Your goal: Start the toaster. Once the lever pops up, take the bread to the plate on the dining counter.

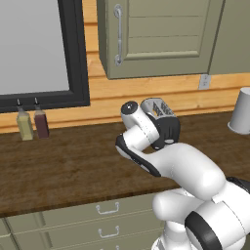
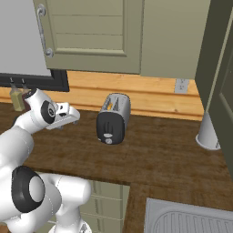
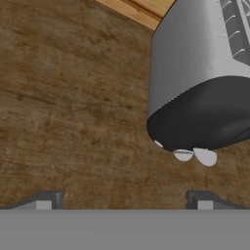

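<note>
While the wooden counter (image 2: 164, 154) spreads beneath it, the pincer (image 3: 124, 200) hangs with jaws spread wide, pinching nothing. Toaster (image 2: 113, 119) stands just ahead and to its right, apart from the fingertips (image 3: 46, 200), silver lever knobs (image 3: 195, 156) facing the pincer.

Toasters: one small rounded black-sided toaster with a silver slotted top (image 2: 113, 119)
Bottles: two, one olive-tan bottle (image 1: 24, 125) and one dark red bottle (image 1: 41, 123)
Wall outlets: one pale grey outlet (image 2: 181, 85)
Grippers: one two-finger gripper (image 3: 123, 199)
</note>
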Controlling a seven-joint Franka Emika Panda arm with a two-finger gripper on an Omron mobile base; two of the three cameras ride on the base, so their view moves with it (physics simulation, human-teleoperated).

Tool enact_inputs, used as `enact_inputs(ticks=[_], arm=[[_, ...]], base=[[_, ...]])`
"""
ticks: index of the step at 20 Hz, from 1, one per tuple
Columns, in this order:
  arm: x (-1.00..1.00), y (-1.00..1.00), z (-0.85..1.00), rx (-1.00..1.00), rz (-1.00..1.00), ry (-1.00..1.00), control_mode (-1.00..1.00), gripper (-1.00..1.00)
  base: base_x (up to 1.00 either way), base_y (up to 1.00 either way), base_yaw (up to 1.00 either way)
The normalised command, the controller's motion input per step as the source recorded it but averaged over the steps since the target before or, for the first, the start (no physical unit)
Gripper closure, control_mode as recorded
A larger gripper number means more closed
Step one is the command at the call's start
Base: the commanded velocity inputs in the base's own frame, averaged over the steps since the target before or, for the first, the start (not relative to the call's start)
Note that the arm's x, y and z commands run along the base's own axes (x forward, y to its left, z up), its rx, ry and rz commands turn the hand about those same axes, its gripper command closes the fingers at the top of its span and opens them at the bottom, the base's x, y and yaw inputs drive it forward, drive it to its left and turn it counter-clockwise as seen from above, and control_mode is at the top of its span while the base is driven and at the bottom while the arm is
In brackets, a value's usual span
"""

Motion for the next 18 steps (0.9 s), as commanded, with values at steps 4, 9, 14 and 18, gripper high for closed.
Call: enact_inputs(ticks=[4, 9, 14, 18], arm=[[0.0, 0.0, 0.0, 0.0, 0.0, 0.0, -1.0, -1.0], [0.0, 0.0, 0.0, 0.0, 0.0, 0.0, -1.0, -1.0], [0.0, 0.0, 0.0, 0.0, 0.0, 0.0, -1.0, -1.0], [0.0, 0.0, 0.0, 0.0, 0.0, 0.0, -1.0, -1.0]], base=[[0.0, 0.0, 0.0], [0.0, 0.0, 0.0], [0.0, 0.0, 0.0], [0.0, 0.0, 0.0]])
